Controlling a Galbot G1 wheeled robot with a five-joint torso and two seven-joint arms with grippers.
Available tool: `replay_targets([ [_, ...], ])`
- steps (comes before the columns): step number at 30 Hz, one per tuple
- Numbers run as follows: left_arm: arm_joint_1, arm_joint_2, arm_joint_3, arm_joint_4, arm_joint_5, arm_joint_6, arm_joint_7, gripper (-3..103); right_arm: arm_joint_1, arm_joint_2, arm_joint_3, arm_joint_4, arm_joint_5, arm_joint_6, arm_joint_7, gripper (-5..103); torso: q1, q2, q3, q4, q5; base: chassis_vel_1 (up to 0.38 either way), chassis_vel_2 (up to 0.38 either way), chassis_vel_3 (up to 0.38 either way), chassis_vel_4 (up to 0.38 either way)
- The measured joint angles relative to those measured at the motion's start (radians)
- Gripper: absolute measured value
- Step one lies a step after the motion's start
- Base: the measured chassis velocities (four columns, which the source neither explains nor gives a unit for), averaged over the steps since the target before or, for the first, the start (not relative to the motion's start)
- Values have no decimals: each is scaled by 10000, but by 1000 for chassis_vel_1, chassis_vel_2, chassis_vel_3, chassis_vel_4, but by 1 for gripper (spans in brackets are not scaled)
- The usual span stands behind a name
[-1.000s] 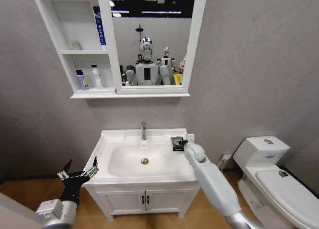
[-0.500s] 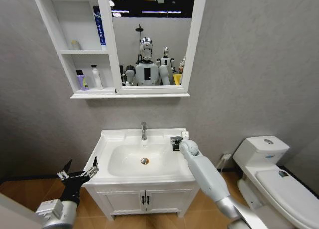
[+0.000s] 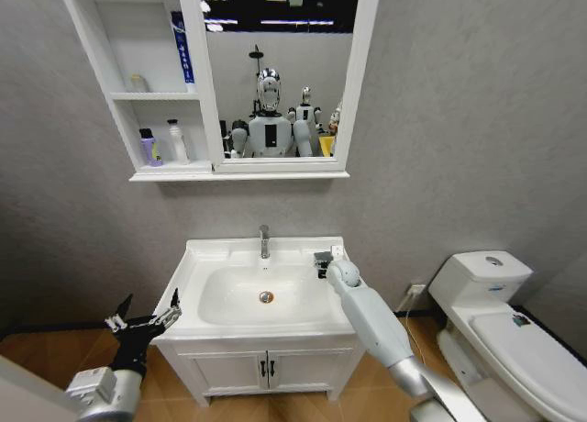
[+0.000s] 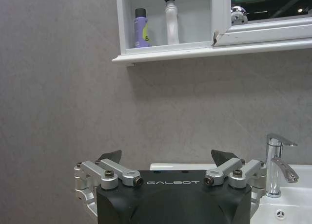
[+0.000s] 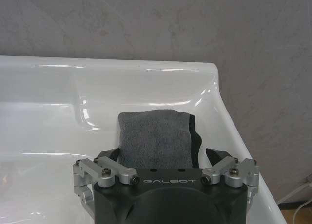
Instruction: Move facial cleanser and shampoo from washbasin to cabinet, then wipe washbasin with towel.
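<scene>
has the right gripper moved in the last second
Yes. In the head view the right gripper, at the towel, has shifted toward the tap along the washbasin rim. The left gripper stayed put.

The washbasin (image 3: 197,257) at lower centre of the head view is glossy white with a silvery chrome tap (image 3: 264,241), and the towel (image 5: 156,139) in the middle of the right wrist view is plain dark grey with a black edge. At upper left of the head view the cabinet (image 3: 197,92) is white, holding a lilac bottle (image 3: 148,148) with a black cap and a white bottle (image 3: 176,141). The wall (image 3: 459,119) is mottled grey, and the toilet (image 3: 500,326) at lower right is white.
</scene>
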Motion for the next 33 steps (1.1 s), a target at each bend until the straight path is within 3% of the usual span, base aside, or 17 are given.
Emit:
replay_targets([
  [2, 1, 0, 0, 0, 0, 0, 0, 100, 6, -2, 11, -44, -14, 1, -1, 95, 0, 1, 0, 0, 0, 0, 0, 0, 0],
  [5, 0, 0, 0, 1, 0, 0, -1, 100, 0, -20, 58, -116, -17, 6, -63, 79, 0, 1, 0, 0, 0, 0, 0, 0, 0],
  [10, 0, 0, 0, 0, 0, 0, 0, 100, -52, -34, 85, -125, -20, 11, -111, 68, 0, 1, 0, 0, 0, 0, 0, 0, 0],
  [23, 1, 0, 0, 0, 0, 0, 0, 100, -373, -418, 113, 395, 155, 13, -127, 14, 0, 1, 0, -2, 1, 0, 0, 0, 0],
  [28, 1, 0, 0, 0, 0, 0, 0, 100, -652, -580, -79, 1167, 578, 11, 348, 5, 0, 1, 0, -3, 0, 0, 0, 0, 0],
  [33, 0, 0, 1, 0, 0, 0, 0, 100, -935, -782, -621, 2286, 1435, 10, 1199, 5, 0, 1, 0, -2, 0, 0, 0, 0, 0],
])
